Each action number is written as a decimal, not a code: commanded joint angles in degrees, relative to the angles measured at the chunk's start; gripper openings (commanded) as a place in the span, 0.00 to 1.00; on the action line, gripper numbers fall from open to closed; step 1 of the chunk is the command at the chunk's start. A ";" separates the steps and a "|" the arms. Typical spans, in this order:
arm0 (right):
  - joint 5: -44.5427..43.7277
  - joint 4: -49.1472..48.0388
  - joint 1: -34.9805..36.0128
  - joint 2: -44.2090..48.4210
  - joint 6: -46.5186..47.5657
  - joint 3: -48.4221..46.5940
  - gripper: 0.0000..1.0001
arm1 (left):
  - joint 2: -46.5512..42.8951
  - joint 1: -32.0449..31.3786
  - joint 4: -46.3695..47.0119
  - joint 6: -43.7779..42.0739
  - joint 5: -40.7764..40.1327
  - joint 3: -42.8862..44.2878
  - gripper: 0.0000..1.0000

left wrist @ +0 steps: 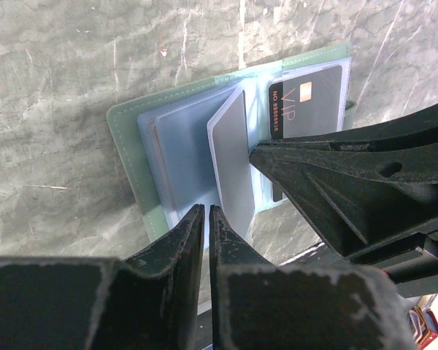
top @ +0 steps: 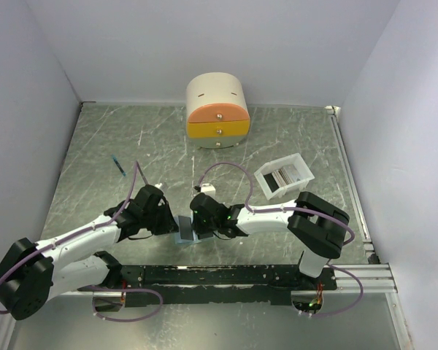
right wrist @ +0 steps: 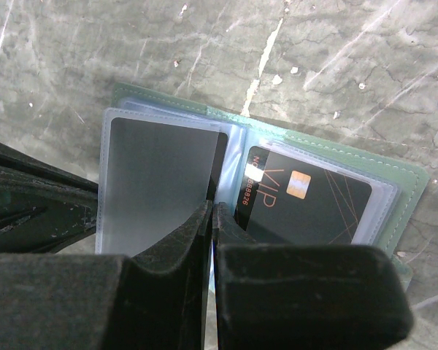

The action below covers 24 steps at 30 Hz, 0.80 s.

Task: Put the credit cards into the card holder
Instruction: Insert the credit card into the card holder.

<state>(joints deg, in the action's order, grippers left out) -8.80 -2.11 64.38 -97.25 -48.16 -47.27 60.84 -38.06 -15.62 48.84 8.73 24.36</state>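
Observation:
The card holder [top: 184,230] lies open on the table between both arms, its green cover [left wrist: 128,146] spread flat and its pale blue pockets fanned up. A black VIP credit card [right wrist: 314,208] sits in a right-hand pocket [left wrist: 314,95]. A grey card [left wrist: 230,153] stands tilted at the middle fold, partly inside a translucent pocket [right wrist: 157,182]. My right gripper [right wrist: 212,206] is shut on that card's edge. My left gripper [left wrist: 206,211] is shut on the near edge of a pocket leaf. More dark cards [top: 283,176] lie in the white tray.
The white tray [top: 266,182] stands to the right of the arms. A round cream-and-orange drawer box [top: 217,109] sits at the back wall. A thin blue pen [top: 119,167] lies at the left. White walls enclose the table.

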 commanded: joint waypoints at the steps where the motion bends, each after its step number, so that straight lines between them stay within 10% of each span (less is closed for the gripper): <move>1: -0.13 -0.14 0.71 0.06 0.26 -0.78 0.05 | -0.67 0.36 2.34 -0.58 1.85 0.35 0.18; 24: -2.92 -0.52 1.01 4.71 1.23 0.18 0.12 | -0.65 0.36 2.52 -0.96 2.06 0.76 0.18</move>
<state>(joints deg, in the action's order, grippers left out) -9.80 -1.98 64.99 -95.13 -47.57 -47.24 60.84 -38.06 -15.18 48.62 9.26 24.36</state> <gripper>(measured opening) 0.118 0.185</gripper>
